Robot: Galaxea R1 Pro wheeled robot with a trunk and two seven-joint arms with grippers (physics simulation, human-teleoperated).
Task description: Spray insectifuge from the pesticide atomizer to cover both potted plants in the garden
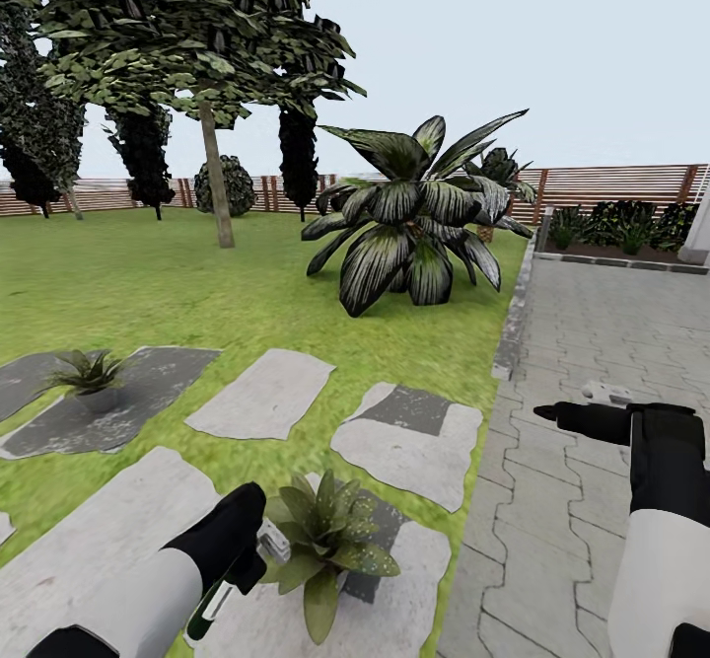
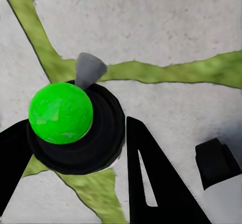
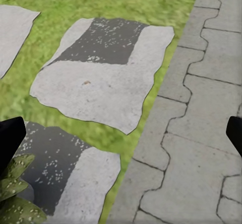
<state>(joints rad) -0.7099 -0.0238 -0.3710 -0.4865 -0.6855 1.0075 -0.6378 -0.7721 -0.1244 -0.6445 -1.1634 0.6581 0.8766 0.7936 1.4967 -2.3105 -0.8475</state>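
Left end effector (image 1: 258, 549) grips the pesticide atomizer (image 1: 229, 584) beside the near potted plant (image 1: 323, 540); right end effector (image 1: 577, 411) idle, spread wide. Next, probably aim and spray.

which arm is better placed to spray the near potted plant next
Left. The left gripper already holds the pesticide atomizer right beside the near potted plant; the right gripper is empty, out over the paving.

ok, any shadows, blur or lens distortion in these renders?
Head view: flat even light, no glare; dark patches on the slabs, the fence line bows slightly, foliage soft and low-res. Left wrist view: the atomizer fills the close foreground, edges soft, green top saturated. Right wrist view: sharp enough on the paving, speckled dark patches on two slabs; fingers just clip both edges.
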